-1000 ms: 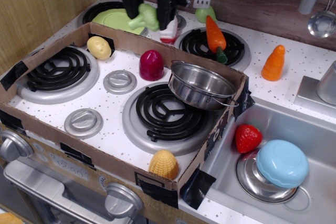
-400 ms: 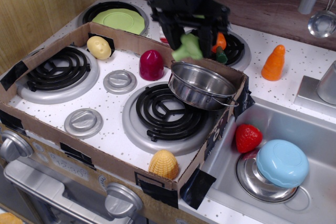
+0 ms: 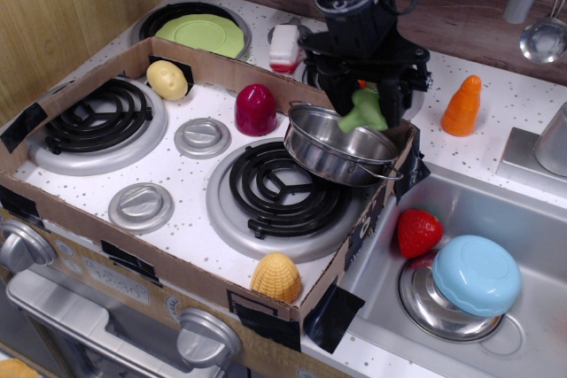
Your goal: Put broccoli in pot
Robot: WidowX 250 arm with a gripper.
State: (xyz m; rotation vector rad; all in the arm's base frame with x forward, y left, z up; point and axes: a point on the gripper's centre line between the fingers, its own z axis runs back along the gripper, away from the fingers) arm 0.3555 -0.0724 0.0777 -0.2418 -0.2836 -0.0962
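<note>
The pale green broccoli (image 3: 364, 111) is held between the fingers of my black gripper (image 3: 366, 105), just above the far right rim of the shiny steel pot (image 3: 337, 146). The gripper is shut on the broccoli. The pot sits tilted at the back right of the front right burner, leaning against the cardboard wall. Its inside shows bare metal. The arm comes down from the top of the view and hides the back right burner behind it.
A cardboard wall (image 3: 221, 64) rings the stove. A maroon toy (image 3: 256, 110) and yellow toy (image 3: 167, 80) lie inside; a yellow corn (image 3: 275, 277) on the front edge. A lime plate (image 3: 201, 34), orange carrot (image 3: 462, 106), strawberry (image 3: 417, 232) and blue-domed bowl (image 3: 474, 276) lie around.
My gripper has carried the broccoli from above the lime plate at the back to the right and forward, and now holds it lower, at the pot's far rim.
</note>
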